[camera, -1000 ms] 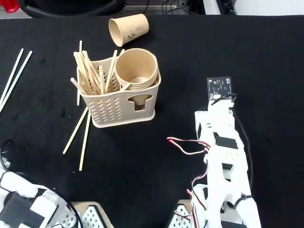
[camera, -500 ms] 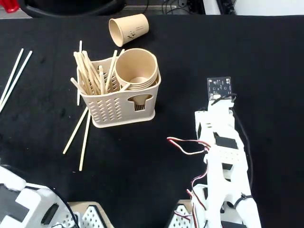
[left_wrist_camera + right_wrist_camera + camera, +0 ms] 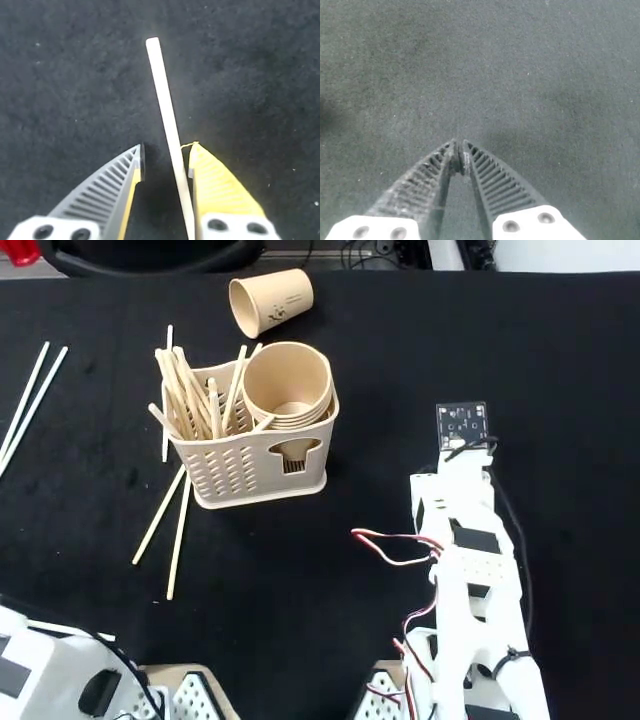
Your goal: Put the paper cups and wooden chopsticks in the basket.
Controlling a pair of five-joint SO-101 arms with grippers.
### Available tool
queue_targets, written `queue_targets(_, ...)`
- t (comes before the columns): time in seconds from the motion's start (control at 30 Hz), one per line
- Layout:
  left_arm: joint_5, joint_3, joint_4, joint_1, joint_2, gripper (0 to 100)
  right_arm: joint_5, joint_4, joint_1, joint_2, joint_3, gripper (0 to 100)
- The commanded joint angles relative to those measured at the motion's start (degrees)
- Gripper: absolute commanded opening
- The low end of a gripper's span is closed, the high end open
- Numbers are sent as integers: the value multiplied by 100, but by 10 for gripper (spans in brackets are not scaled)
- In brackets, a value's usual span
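Note:
The beige basket (image 3: 255,465) stands left of the table's middle, with several wooden chopsticks (image 3: 185,390) and stacked paper cups (image 3: 288,380) in it. Another paper cup (image 3: 270,300) lies on its side behind the basket. Two chopsticks (image 3: 30,400) lie at the left edge, and two more (image 3: 170,525) rest by the basket's front left corner. My left gripper (image 3: 167,146) is open low over the cloth; a chopstick (image 3: 162,85) runs between its fingers, against the yellow one. My right gripper (image 3: 459,150) is shut on nothing above bare cloth.
The right arm (image 3: 470,570) lies folded along the right side of the black cloth, red and white wires looping from it. The left arm (image 3: 50,675) sits in the near left corner. A red object (image 3: 18,250) and cables lie beyond the far edge.
The left arm has shifted in the near left corner, sinking lower and further toward the edge of the high view. The right arm, basket and cups have not moved.

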Motion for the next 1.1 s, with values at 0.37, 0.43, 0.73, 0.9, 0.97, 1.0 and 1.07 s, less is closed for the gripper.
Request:
queue_targets(0.37, 18, -409, 413, 215, -756, 35, 44, -88, -62, -171, -22, 13)
queue_targets(0.43, 26, -400, 510, 338, -1046, 35, 44, -88, -62, -171, -22, 13)
queue_targets(0.73, 651, -1024, 571, 1560, -2549, 40, 44, -79, -53, -180, -22, 13)
queue_targets(0.9, 44, -2220, 624, 2598, -2154, 40, 44, -79, -53, -180, -22, 13)
queue_targets(0.97, -105, -2677, 721, 2897, -1767, 38, 44, -79, -53, -180, -22, 13)
queue_targets(1.0, -123, -2888, 826, 2993, -1635, 36, 44, -79, -53, -180, -22, 13)
queue_targets(1.07, 26, -3275, 914, 3108, -1415, 30, 44, -79, -53, -180, -22, 13)
